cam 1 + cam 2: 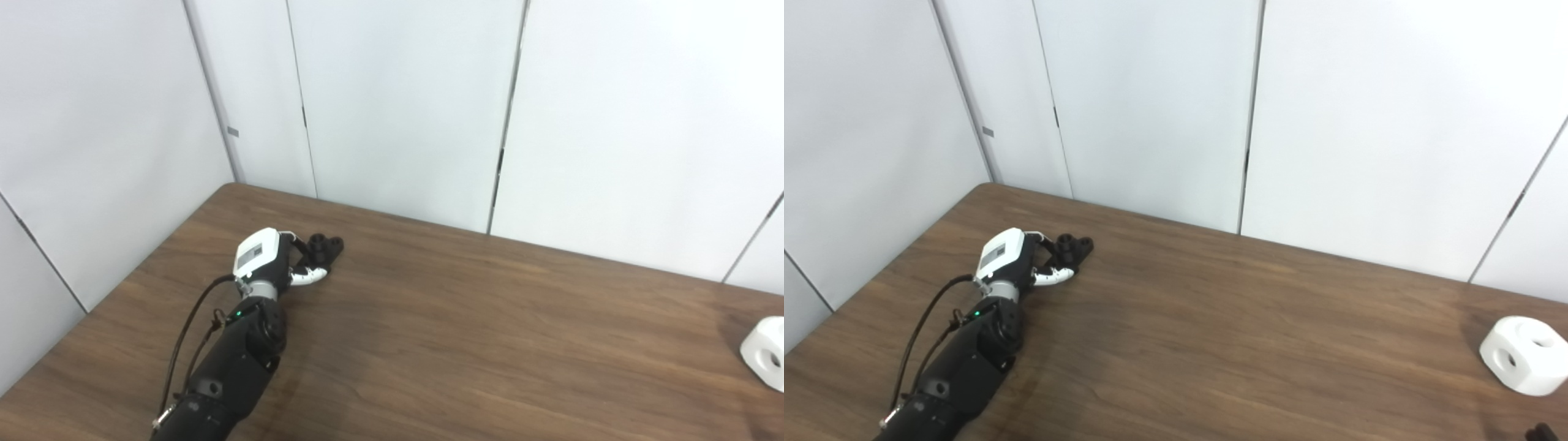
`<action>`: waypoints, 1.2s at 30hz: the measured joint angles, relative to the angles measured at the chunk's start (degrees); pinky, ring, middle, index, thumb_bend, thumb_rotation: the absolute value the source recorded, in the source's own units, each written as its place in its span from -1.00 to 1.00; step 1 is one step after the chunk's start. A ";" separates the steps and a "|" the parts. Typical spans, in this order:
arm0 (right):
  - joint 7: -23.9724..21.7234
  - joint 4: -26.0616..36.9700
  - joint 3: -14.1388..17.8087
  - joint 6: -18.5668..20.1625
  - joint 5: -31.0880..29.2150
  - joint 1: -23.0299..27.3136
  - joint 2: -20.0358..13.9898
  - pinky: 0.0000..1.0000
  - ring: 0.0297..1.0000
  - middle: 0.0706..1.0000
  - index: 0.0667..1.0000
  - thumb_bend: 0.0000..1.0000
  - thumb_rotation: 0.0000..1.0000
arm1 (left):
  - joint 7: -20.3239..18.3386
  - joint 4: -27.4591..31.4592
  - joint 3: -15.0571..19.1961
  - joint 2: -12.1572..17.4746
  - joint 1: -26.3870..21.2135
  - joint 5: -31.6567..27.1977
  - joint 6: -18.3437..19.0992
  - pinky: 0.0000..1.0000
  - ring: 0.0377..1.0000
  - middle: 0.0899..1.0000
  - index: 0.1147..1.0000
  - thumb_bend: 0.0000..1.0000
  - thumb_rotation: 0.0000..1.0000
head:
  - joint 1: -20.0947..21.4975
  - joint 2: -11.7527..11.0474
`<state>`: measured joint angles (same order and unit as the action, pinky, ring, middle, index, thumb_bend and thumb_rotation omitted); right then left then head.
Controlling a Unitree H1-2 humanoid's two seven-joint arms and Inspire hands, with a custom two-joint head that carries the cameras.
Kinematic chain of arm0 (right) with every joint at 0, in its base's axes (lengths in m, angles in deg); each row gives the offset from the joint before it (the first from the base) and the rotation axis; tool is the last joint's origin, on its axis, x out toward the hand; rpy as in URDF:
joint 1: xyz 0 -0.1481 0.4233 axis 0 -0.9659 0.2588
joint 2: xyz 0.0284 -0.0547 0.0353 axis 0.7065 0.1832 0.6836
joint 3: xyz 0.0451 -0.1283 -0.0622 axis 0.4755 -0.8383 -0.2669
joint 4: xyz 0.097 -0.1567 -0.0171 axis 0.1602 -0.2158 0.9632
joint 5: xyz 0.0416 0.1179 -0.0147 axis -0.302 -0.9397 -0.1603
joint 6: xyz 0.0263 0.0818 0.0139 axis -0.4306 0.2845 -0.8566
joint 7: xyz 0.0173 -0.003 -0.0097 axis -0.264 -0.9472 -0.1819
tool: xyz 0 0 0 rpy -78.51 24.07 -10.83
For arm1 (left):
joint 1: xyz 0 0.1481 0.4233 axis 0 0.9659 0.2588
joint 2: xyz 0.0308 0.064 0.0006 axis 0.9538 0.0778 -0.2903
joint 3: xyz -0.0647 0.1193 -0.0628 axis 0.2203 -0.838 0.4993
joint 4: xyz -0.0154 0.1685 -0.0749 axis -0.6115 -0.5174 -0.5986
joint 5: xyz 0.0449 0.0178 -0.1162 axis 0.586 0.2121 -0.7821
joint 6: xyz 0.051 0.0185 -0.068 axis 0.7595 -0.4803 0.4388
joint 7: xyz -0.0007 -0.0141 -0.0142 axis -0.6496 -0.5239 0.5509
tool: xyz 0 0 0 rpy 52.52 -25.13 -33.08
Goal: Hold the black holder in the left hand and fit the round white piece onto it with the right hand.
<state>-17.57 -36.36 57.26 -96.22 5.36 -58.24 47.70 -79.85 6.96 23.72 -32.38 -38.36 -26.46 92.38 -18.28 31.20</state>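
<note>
Dark walnut-grain wooden tabletop (465, 318) fills the scene, and the left hand (269, 260), white-backed on a black forearm, reaches out over its far left part. Right at its fingertips sits the small black plastic holder with round sockets (324, 246); the fingers (308, 275) curl against its near side, touching it, though whether they truly grip it I cannot tell. Well apart, far off to that hand's right by the table's edge, rests the chunky rounded white plastic piece with holes (1524, 362), untouched. Pale grey wall panels (404, 104) stand behind.
</note>
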 measured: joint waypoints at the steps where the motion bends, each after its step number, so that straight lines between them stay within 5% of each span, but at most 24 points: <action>1: 0.00 0.01 -0.01 0.01 0.02 0.00 0.00 1.00 1.00 1.00 1.00 0.17 1.00 | 0.13 -0.01 0.03 -0.02 0.00 -0.05 -0.10 0.94 0.88 0.67 -0.03 0.33 -0.75 | 0.00 0.00; 4: 0.00 0.02 -0.01 0.02 0.02 0.00 0.00 1.00 1.00 1.00 1.00 0.16 1.00 | 1.22 -0.26 0.18 -0.17 0.00 -0.12 -0.38 0.93 0.85 0.63 -0.14 0.08 -0.86 | 0.00 0.00; 11: 0.00 0.04 -0.01 0.04 -0.03 -0.02 0.00 1.00 1.00 1.00 1.00 0.19 1.00 | 4.65 -0.92 0.42 -0.71 0.36 -0.12 -2.01 0.92 0.74 0.48 -0.17 0.04 -0.91 | 0.00 0.00; 21: 0.00 0.03 -0.01 0.13 -0.07 0.00 0.00 1.00 1.00 1.00 1.00 0.18 1.00 | 4.63 -0.91 0.36 -0.73 0.52 -1.03 -3.26 0.90 0.75 0.50 -0.16 0.03 -0.91 | 0.53 0.18; 36: 0.12 0.31 -0.48 -0.13 1.16 -0.01 0.13 1.00 1.00 0.98 1.00 0.24 1.00 | -5.09 17.08 -3.79 -2.10 9.14 -2.12 -2.67 0.77 0.77 0.54 -0.16 0.03 -0.90 | 5.00 2.37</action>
<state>-17.46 -36.05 56.78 -96.35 6.53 -58.25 47.83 -84.94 24.05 19.93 -34.47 -29.22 -28.59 89.71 -13.28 33.57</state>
